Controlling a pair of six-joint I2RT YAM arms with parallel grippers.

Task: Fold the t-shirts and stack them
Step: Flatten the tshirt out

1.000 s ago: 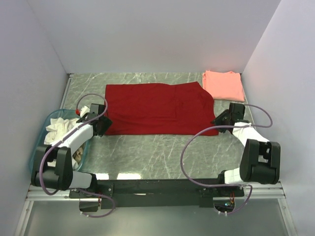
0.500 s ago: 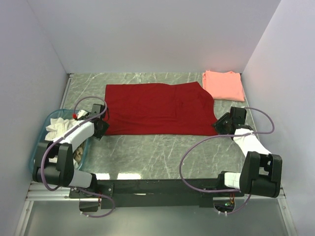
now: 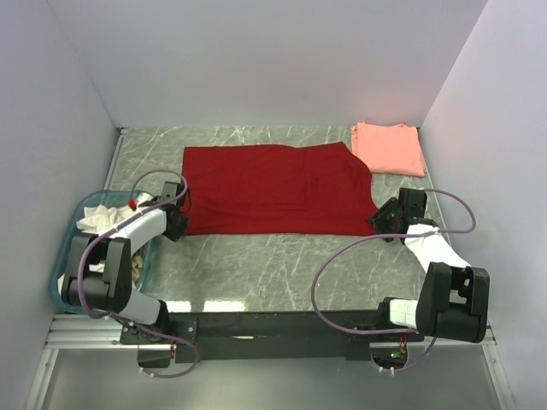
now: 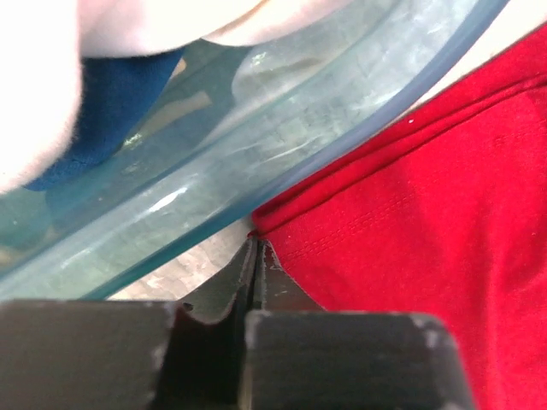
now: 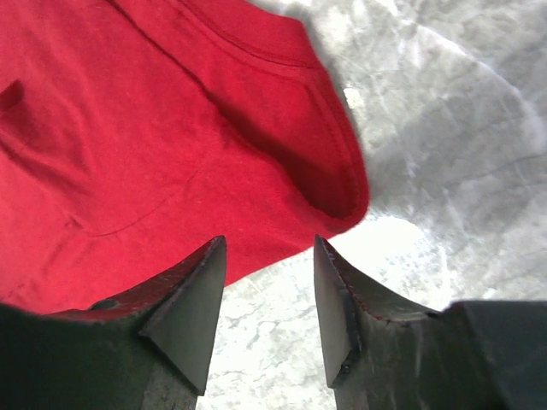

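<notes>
Deep red t-shirt point(image 3: 273, 188): spread flat, mid-table. Left gripper point(image 4: 255, 249): fingers pressed together, tips touching its near-left hem corner, beside teal bin point(image 4: 256, 145). Right gripper point(image 5: 269, 249): jaws apart at near-right corner. Salmon-pink t-shirt point(image 3: 389, 148): folded, far right.

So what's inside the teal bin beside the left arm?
Crumpled white cloth fills the bin; a dark blue item shows under the cloth. Part of what's beneath is covered.

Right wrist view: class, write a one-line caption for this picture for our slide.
The right gripper, jaws open, at a hemmed corner of the deep red t-shirt on the marble table.
</notes>
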